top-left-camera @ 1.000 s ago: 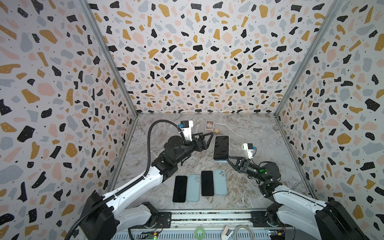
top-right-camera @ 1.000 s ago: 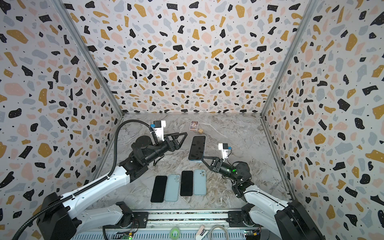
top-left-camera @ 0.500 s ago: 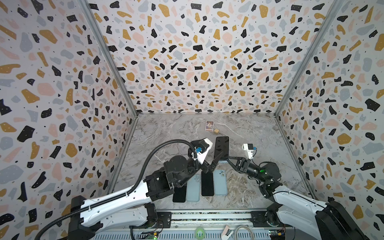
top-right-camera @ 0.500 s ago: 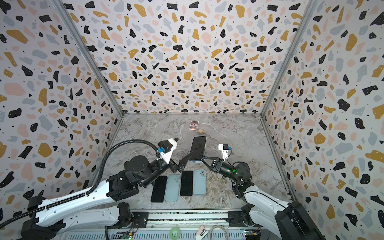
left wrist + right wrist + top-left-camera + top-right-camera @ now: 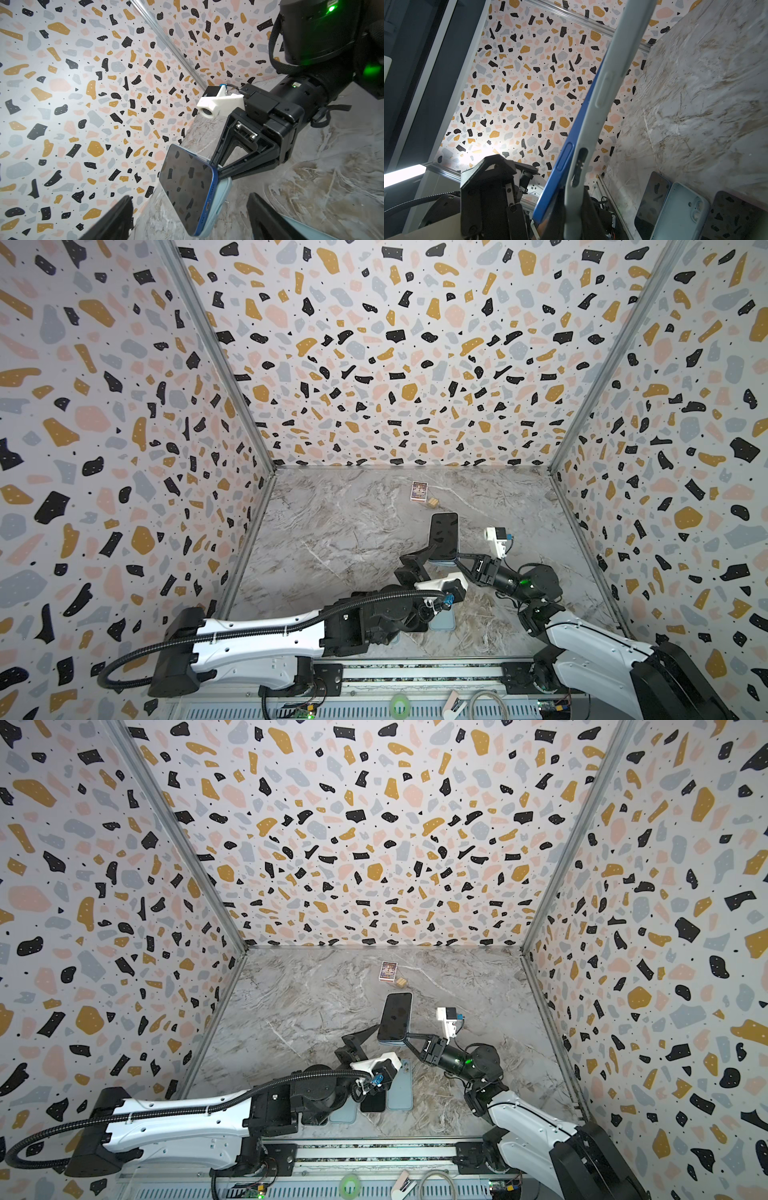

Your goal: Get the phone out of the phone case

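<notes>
A: What is lying nearest the front?

B: A row of phones [image 5: 681,212] is lying flat on the bench [image 5: 332,539]. In both top views the left arm [image 5: 266,639] is covering much of that row. The right wrist view is showing three of them side by side, two dark and one pale blue.

A: What are the right fingers doing?

B: The right fingers [image 5: 249,168] are pressing together on the case [image 5: 223,193], pinching its rim at a lower corner and holding it up off the bench.

A: And where is the phone sitting?

B: The phone [image 5: 187,187] is sitting partly in the case. The left wrist view is showing its dark screen and its blue edge standing proud of the pale case at the pinched corner. The right wrist view is showing that split edge-on, with a gap lying between blue edge and case rim. The top views are showing little more than the dark screen with a pale sliver below it.

A: The left fingers?

B: The left fingers [image 5: 116,218] are standing wide apart and holding nothing, with the phone's lower end lying between them. In both top views one tip is sitting just beside the phone's lower edge; whether it is touching, I cannot tell.

A: Anything farther back?

B: A card [image 5: 419,491] and a small block [image 5: 433,502] are lying close together at the far end of the bench, well apart from both arms.
</notes>
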